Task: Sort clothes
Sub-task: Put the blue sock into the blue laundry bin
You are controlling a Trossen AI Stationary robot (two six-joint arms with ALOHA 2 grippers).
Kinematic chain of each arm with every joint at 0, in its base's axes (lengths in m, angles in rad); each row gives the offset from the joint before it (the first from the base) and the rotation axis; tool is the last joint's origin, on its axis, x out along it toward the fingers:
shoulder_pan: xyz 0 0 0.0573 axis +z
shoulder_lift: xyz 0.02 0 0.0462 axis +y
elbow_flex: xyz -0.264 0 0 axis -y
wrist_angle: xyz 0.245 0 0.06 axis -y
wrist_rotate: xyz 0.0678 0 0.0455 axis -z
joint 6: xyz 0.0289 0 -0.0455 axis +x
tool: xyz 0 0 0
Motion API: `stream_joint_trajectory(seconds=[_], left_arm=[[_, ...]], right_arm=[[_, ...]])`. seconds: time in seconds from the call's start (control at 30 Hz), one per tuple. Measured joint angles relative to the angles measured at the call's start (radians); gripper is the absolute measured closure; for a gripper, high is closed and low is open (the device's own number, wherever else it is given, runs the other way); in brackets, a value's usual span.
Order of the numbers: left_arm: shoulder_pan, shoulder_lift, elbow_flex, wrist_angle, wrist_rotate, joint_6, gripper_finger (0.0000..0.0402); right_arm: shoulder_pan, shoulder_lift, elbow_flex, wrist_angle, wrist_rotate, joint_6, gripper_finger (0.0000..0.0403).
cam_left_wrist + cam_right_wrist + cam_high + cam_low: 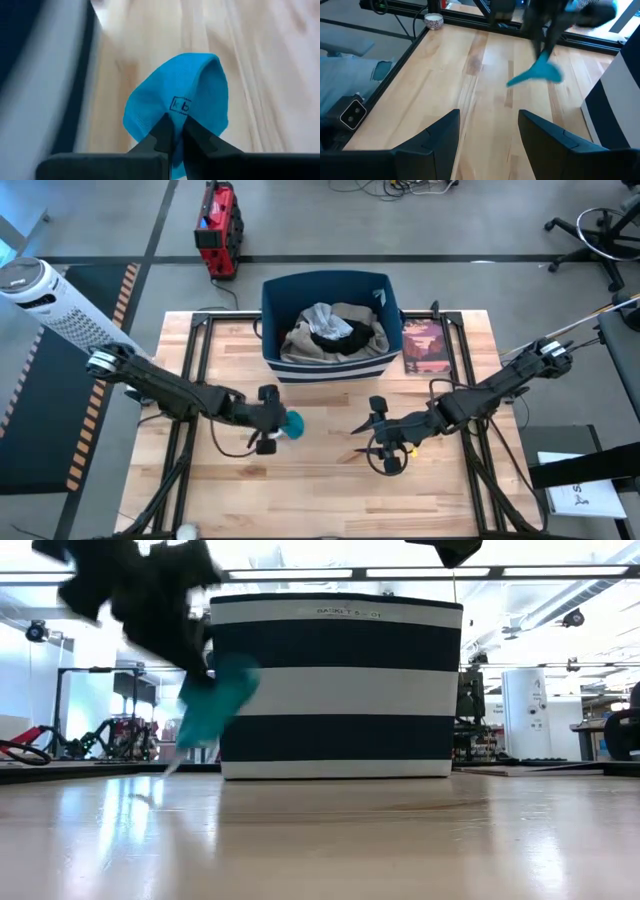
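Teal piece (182, 105) hangs limp and light from the left tool (174, 131), pinched tight at its edge; right tool (487, 125) waits open, empty.

bare table (330, 480) in front; bin (330, 320) blocks behind.

My left gripper (282, 423) pinches a teal piece (293, 425) near the navy bin (331, 288) of clothes (333, 332); my right gripper (370, 425) hangs open beside it.

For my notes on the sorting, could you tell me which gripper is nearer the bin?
Left. The left gripper, shut on the teal piece, is just before the bin; the open right gripper sits slightly farther.
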Motion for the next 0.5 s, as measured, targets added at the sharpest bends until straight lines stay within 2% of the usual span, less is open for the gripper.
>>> stream_joint_trajectory(seconds=[0.1,0.23,0.4,0.5], left_arm=[[0.004,-0.068,0.059,0.005,-0.047,0.064,0.0396],[0.056,-0.12,0.136,0.085,-0.048,0.131,0.0399],[0.161,-0.113,0.246,0.121,-0.04,0.29,0.0399],[0.254,-0.093,0.345,0.105,0.015,0.37,0.04]], right_arm=[[0.0,0.0,0.0,0.0,0.0,-0.001,0.0217],[0.0,0.001,0.0,0.0,-0.001,-0.009,0.0217],[0.0,0.001,0.0,0.0,-0.001,-0.017,0.0217],[-0.001,0.001,0.0,0.0,-0.002,-0.03,0.0217]])
